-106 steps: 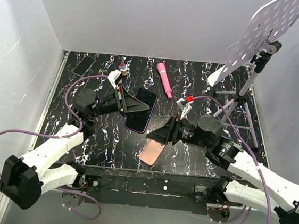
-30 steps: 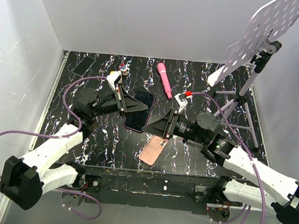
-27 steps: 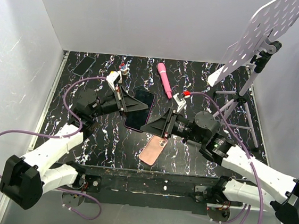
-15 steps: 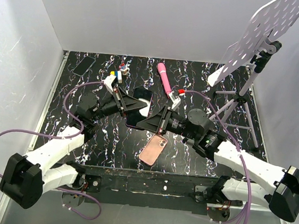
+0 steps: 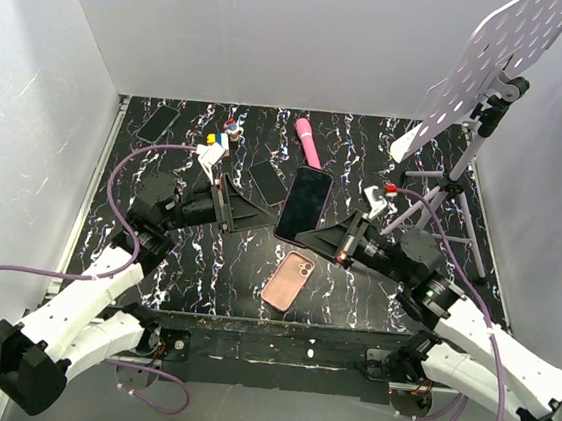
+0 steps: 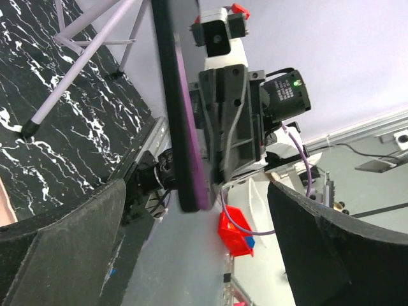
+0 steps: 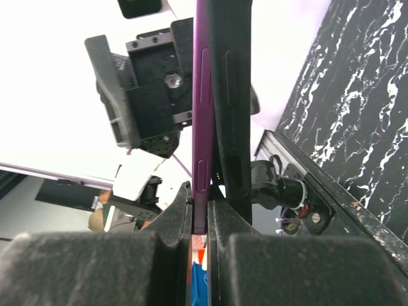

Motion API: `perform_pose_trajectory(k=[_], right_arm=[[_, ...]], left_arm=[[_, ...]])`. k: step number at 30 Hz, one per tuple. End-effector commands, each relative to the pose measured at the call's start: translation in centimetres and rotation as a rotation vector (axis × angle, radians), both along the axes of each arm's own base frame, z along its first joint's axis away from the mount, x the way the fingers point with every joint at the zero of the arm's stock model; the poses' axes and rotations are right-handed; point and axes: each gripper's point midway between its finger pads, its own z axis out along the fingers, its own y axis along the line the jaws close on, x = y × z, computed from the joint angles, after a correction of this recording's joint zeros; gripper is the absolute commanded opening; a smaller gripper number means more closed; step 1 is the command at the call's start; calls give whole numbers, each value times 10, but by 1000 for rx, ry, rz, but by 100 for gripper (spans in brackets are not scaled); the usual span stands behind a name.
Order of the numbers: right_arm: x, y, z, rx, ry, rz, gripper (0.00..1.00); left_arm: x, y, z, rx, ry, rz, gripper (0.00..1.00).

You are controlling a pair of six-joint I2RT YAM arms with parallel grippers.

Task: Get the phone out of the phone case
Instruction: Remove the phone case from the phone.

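The phone [image 5: 304, 201] is a slim black slab with a glossy dark face and a purple side edge. It stands lifted above the table, and my right gripper [image 5: 305, 237] is shut on its lower end. In the right wrist view the fingers [image 7: 203, 217] pinch the purple edge of the phone [image 7: 203, 95]. My left gripper [image 5: 258, 214] is open just left of the phone, touching nothing. In the left wrist view the phone [image 6: 169, 95] hangs beyond the wide-apart gripper [image 6: 197, 255]. The pale pink phone case [image 5: 288, 281] lies open side up on the table below, its inside showing.
A bare black phone [image 5: 267, 182] lies on the marbled table under the arms. Another phone [image 5: 158, 122] lies at the back left. A pink wand [image 5: 309, 150] lies at the back. A tripod [image 5: 451, 193] with a perforated white panel [image 5: 498, 62] stands at the right. White walls enclose the table.
My left gripper has let go of the phone and opened. My right gripper closed on the phone's lower end and carried it to the right, uncovering a black phone on the table.
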Motion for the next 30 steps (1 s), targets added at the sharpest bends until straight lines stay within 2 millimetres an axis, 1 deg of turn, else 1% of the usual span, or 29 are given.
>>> perform_pose_trajectory(k=[1,5,7,9,11,14,16,20,21,24,30], right_arm=[[-14,-29,47,166,-73,-21,1],[-19,-41,58,207,-78,-32,1],[-21,-44,63,222,-82,-31,1],[-21,-44,66,233,-82,-29,1],[-21,-42,67,241,-81,-18,1],[-21,-41,67,248,-77,-11,1],[-20,-40,66,254,-74,-10,1],[-20,-40,67,266,-71,-2,1],[-20,-40,67,272,-69,3,1],[-22,-38,69,290,-66,23,1],[-23,-36,70,299,-60,38,1]], left_arm=[[-3,1,-5,62,-101,-33,87],[-12,-6,-6,-11,-81,-122,68],[-16,-9,-2,-51,-81,-156,65],[-20,-15,-3,-57,-80,-186,66],[-25,-19,-1,-59,-85,-209,72],[-29,-21,3,-67,-100,-223,78],[-30,-21,3,-62,-100,-222,80],[-28,-21,-2,-54,-88,-215,80],[-27,-23,-5,-50,-81,-215,78],[-24,-25,-6,-51,-74,-211,65],[-19,-29,-5,-50,-67,-211,58]])
